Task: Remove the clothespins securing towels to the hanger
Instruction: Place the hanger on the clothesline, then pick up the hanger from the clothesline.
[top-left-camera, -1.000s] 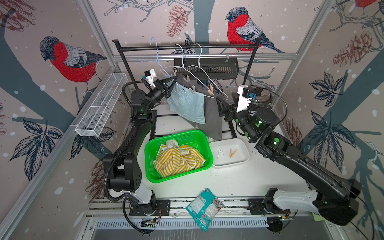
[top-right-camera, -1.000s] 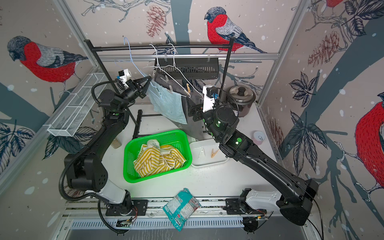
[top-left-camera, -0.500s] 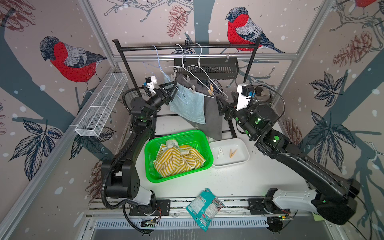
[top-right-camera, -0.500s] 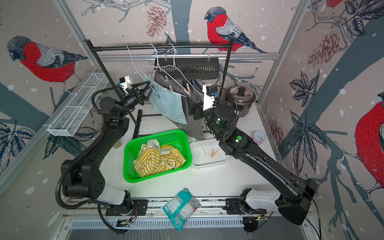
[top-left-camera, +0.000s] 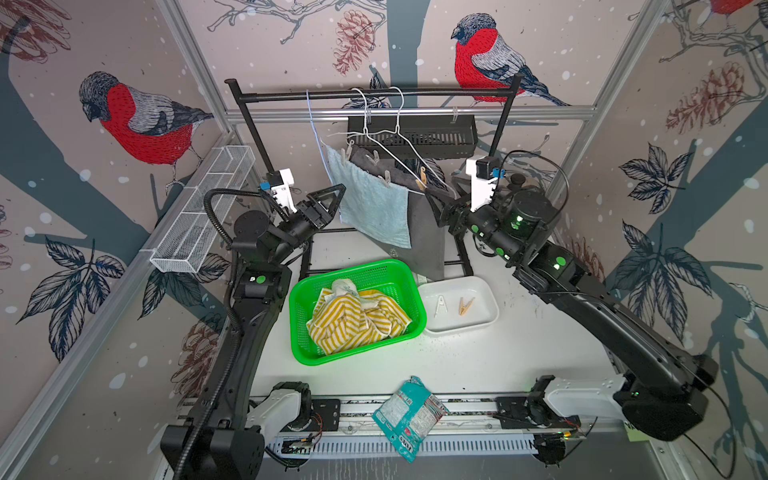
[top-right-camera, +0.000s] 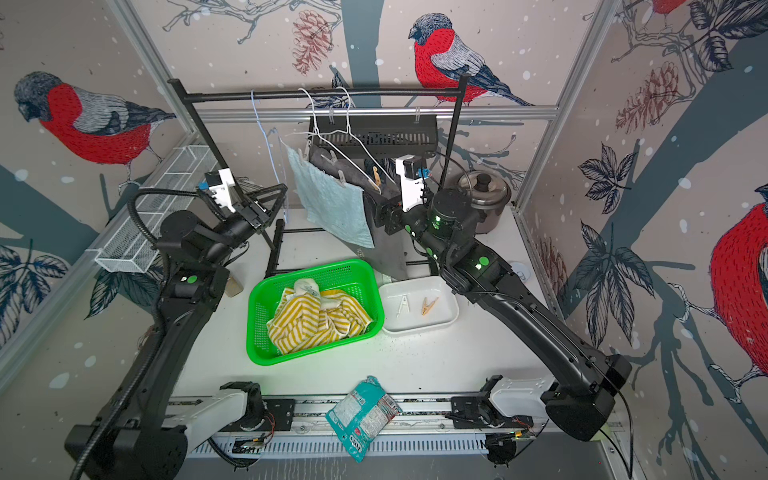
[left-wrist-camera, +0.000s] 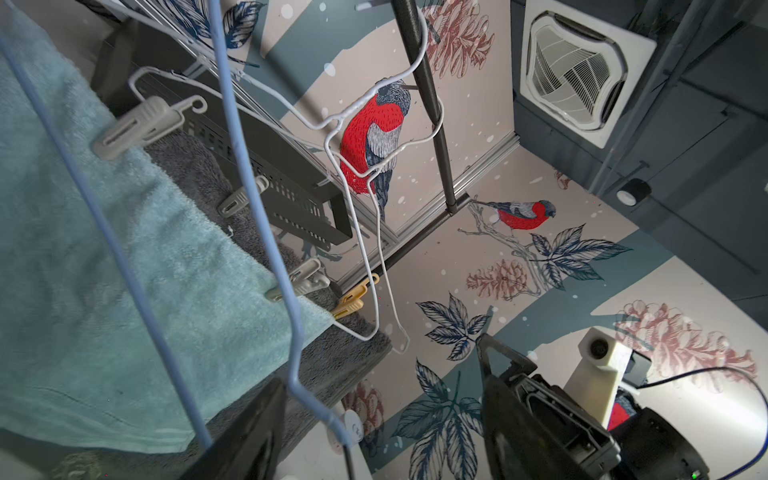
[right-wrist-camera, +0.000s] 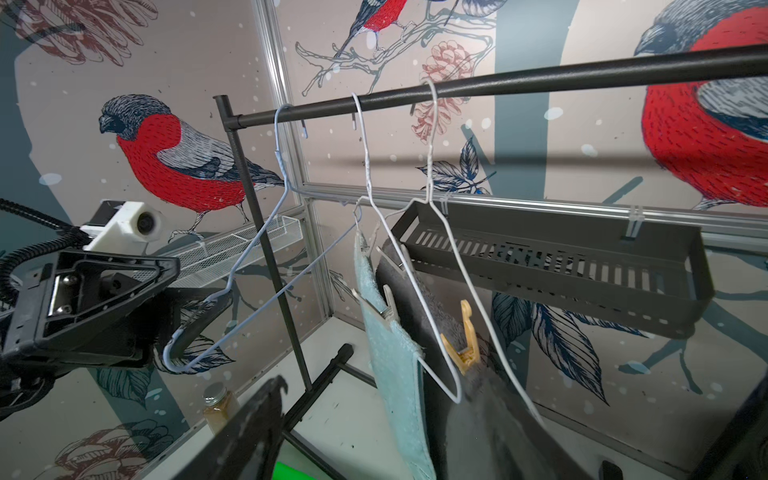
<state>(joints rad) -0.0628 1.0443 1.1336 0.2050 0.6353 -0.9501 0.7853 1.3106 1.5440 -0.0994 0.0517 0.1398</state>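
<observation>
- Both sets of jaws are standing wide, holding nothing: left gripper (left-wrist-camera: 379, 358) is straddling the bare blue hanger (left-wrist-camera: 245, 166), right gripper (top-left-camera: 442, 212) is facing the tan clothespin (right-wrist-camera: 461, 336).
- Grey clothespins (left-wrist-camera: 139, 126) are pinching the light blue towel (left-wrist-camera: 124, 270) and dark grey towel (left-wrist-camera: 191, 162); a misaimed squeeze risks snagging wire and swinging everything.

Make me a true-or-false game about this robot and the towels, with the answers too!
1. The striped towel lies in the green basket. True.
2. The light blue towel lies flat on the table. False: it hangs, pegged up.
3. The white tray holds two clothespins. True.
4. The left claw grips a clothespin. False: it is open and holds no clothespin.
5. A tan clothespin grips the dark grey towel. True.
</observation>
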